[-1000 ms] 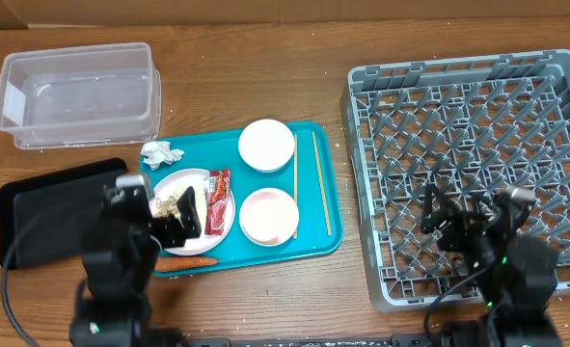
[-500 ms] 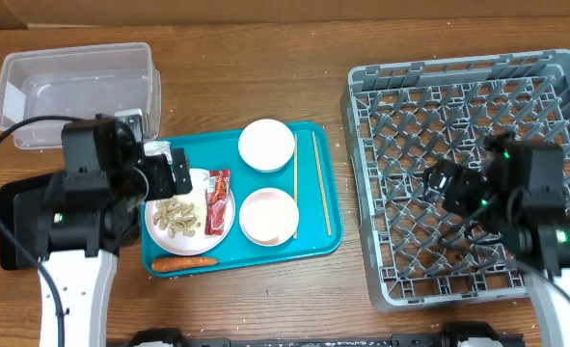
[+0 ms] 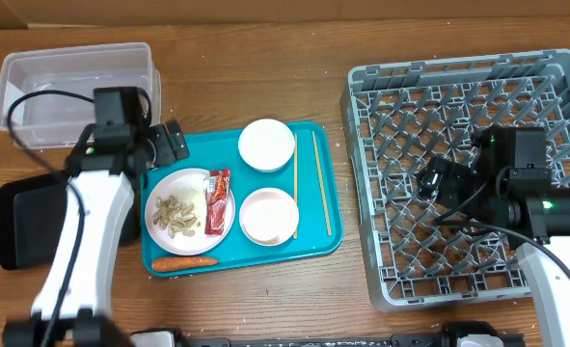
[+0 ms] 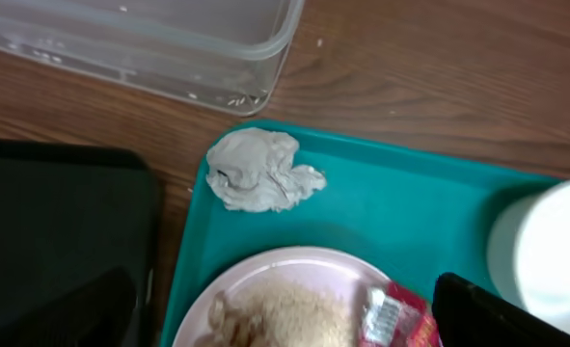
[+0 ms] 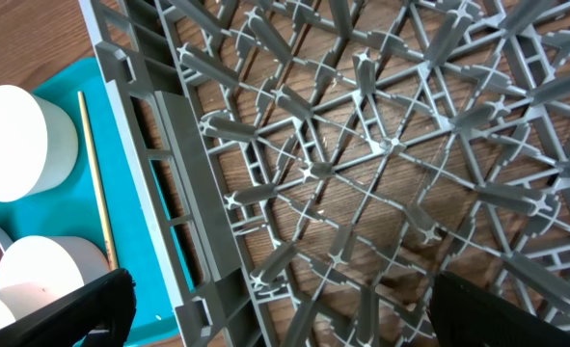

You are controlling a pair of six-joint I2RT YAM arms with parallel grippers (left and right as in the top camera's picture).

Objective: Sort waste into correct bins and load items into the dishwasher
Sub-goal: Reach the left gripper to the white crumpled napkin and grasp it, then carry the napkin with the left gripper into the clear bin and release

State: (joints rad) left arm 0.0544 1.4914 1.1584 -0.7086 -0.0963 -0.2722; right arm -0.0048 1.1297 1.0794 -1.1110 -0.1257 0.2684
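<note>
My left gripper (image 3: 166, 145) is open and empty, hovering over the back left corner of the teal tray, where it hides the crumpled white tissue from overhead. The tissue (image 4: 262, 172) shows in the left wrist view, ahead of the open fingers (image 4: 285, 323). The pinkish plate (image 3: 190, 183) holds pale scraps (image 3: 176, 214) and the red wrapper (image 3: 217, 198). The carrot (image 3: 185, 261) lies at the tray's front. Two white bowls (image 3: 266, 145) (image 3: 268, 215) and the chopsticks (image 3: 318, 183) are on the tray. My right gripper (image 3: 434, 183) is open and empty above the grey rack (image 3: 477, 96).
The clear tub (image 3: 77, 92) stands at the back left, the black tray (image 3: 29, 222) in front of it, left of the teal tray (image 3: 328, 231). A few pale specks lie in the tub's corner (image 4: 231, 96). The rack's grid is below my right fingers (image 5: 285, 313).
My left arm has moved back from over the plate to the tray's back left corner, above the tissue. My right arm has shifted back and a little left over the rack. Both grippers stay open.
</note>
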